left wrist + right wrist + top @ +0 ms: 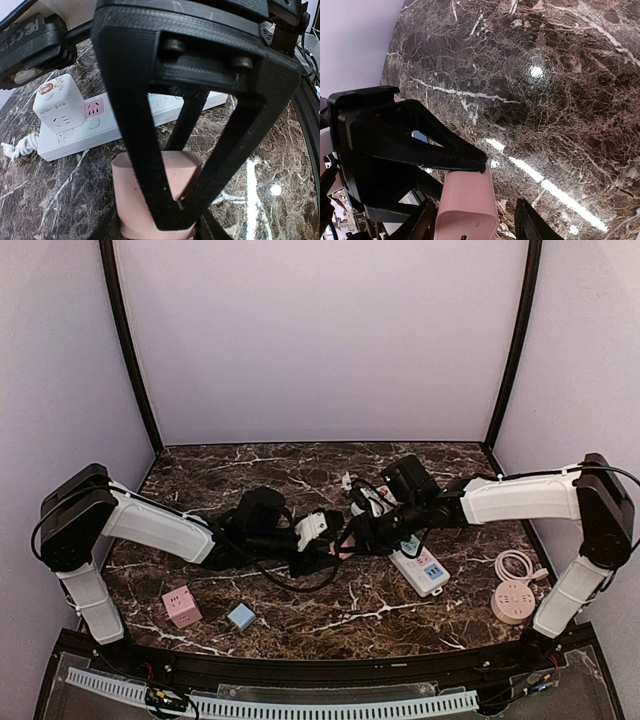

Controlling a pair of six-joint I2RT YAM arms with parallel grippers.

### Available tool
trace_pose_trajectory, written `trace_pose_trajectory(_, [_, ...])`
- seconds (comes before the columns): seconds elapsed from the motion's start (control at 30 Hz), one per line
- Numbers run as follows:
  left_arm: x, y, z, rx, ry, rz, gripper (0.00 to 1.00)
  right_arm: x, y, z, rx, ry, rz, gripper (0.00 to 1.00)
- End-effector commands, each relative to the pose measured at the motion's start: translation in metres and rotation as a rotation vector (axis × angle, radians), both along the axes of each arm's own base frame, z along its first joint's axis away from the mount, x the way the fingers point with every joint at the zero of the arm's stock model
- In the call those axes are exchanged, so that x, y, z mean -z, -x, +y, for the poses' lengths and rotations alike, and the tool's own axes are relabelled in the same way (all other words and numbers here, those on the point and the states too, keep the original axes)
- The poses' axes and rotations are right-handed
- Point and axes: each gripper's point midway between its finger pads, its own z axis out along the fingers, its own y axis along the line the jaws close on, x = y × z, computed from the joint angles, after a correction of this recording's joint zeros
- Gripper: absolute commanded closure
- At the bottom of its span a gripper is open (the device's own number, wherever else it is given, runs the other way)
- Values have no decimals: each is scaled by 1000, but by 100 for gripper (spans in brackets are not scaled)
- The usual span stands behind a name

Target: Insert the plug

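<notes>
Plug (176,172) between closed fingers of left gripper (175,212)

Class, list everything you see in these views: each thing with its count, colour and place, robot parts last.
Table: one, dark marble, under everything.
Power strip: one, white, right of centre.
Cube adapter: one, white, on a white strip, left wrist view.
Round socket: one, white-pink, near right.
Cube socket: one, pink, near left.
Small block: one, light blue, beside the cube socket.
Plug: one, pink, centre, between the end effectors.
Left end effector: one, black, shut, tips at the plug.
Right end effector: one, black, open, one finger touching the plug.
</notes>
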Motion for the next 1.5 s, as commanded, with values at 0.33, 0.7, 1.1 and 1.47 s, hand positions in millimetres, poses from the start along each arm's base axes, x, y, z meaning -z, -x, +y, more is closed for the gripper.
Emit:
trace_pose_trajectory(0.33, [3,-4,-7,-39,-51,-71,99,3,-2,6,-13,21,35,73])
trace_pose_trajectory(0.7, [1,-8,-2,-112,-39,-121,12,-4,-4,-3,4,100,-20,100])
trace_pose_trajectory(1.1, [-21,-7,6,-144,21,-138,1,-36,-33,-46,60,262,-216,100])
trace_pose_trajectory(1.47, [-47,-37,48,-425,92,-247,1,-47,-55,-98,142,495,-413,100])
